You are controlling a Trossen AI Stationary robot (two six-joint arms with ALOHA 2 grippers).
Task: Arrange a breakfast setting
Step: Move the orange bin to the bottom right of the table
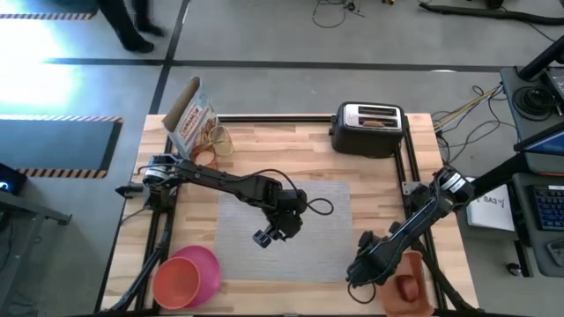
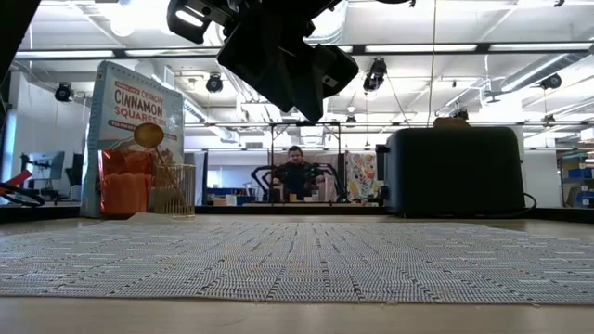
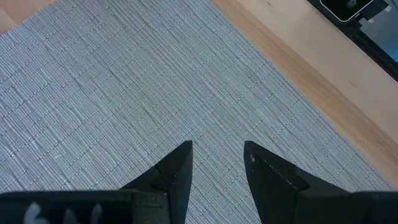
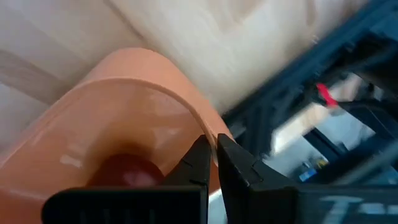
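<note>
The grey mat lies in the middle of the table. My left gripper hangs open above it, with only mat between its fingers. At the near left, the red-orange bowl sits on the pink plate. At the far left, a gold spoon stands in the clear cup. The toast sticks out of the toaster's slot. The red apple lies in the orange tray at the near right. My right gripper is shut at that tray's rim. My right gripper's shut fingertips show right in front of the tray's rim, slanting down at it. I cannot tell whether they touch it.
The black-and-chrome toaster stands at the far edge. A cereal box stands at the far left corner beside the cup. Black frame rails run along the table's sides. A person shows in the room beyond the table.
</note>
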